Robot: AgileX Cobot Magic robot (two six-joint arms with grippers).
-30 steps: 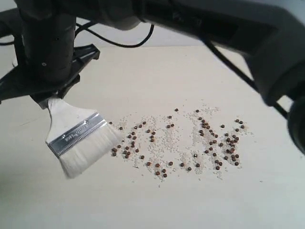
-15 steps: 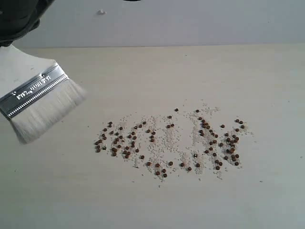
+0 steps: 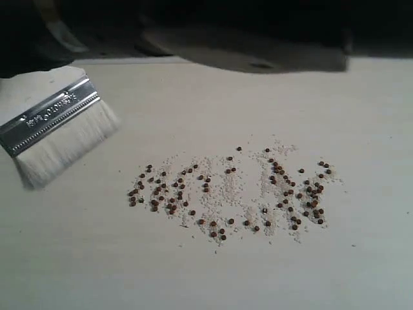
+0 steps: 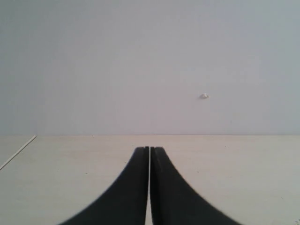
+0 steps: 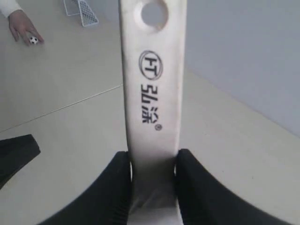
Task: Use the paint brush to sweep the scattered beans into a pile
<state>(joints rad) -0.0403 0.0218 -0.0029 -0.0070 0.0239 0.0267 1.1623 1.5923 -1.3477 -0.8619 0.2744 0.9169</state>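
- Exterior view: brush (image 3: 55, 129) at the left edge, tilted, bristles (image 3: 64, 152) lowermost. Its upper end is hidden under a dark arm (image 3: 258, 39).
- Beans (image 3: 232, 190) lie scattered in a loose band across the middle of the table (image 3: 193, 278), mixed with whitish grains (image 3: 216, 197). The band lies to the right of the bristles and apart from them.
- The bristles are held clear of the table.
- Right wrist view: right gripper (image 5: 152, 161) is clamped on the cream handle (image 5: 152, 93) (printed logo, hole at the end), with one finger against each side.
- Left wrist view: left gripper (image 4: 149, 150) has its fingers pressed together with nothing between them, above bare table (image 4: 70, 178).
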